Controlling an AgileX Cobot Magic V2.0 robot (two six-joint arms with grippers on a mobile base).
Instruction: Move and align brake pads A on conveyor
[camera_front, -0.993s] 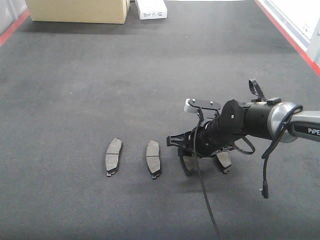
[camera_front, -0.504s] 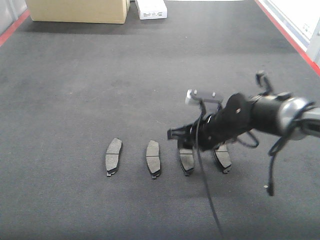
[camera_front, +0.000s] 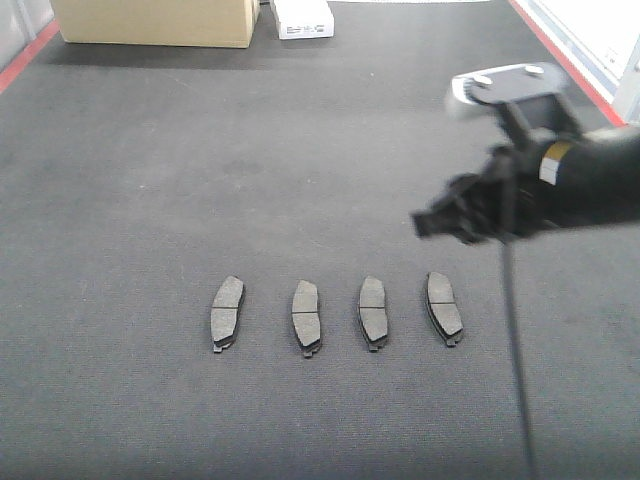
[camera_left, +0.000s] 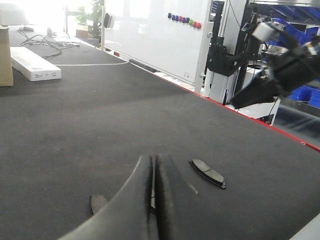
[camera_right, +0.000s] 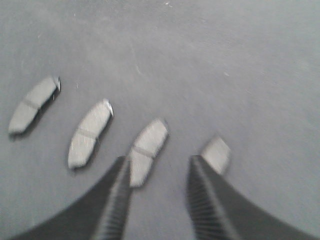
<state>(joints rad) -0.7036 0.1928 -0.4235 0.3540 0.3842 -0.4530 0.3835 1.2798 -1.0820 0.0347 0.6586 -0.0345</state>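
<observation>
We see the wide dark grey felt-like conveyor belt filling nearly the whole front view, with red stripes along its far left and right edges. At its far end, well away from both pincers, stands a tan cardboard box, and just beside that lies a flat white carton.

The right arm's black pincer hangs above the belt, blurred, up and to the right of the pads and apart from all of them. In the right wrist view its two dark ribbed fingers stand spread with a pad on the belt below showing between them, holding nothing.

The left arm's pincer shows only in its own wrist view: its two smooth dark fingers lie pressed together, nothing between them, well above the belt.

Below the right pincer, four small flat dark grey oblong brake pads lie on the belt in a side-by-side row, each with its long side running towards the far end and none touching another. We count them from the one nearest that pincer: the first pad, the second pad, the third pad, and the fourth pad farthest off.
</observation>
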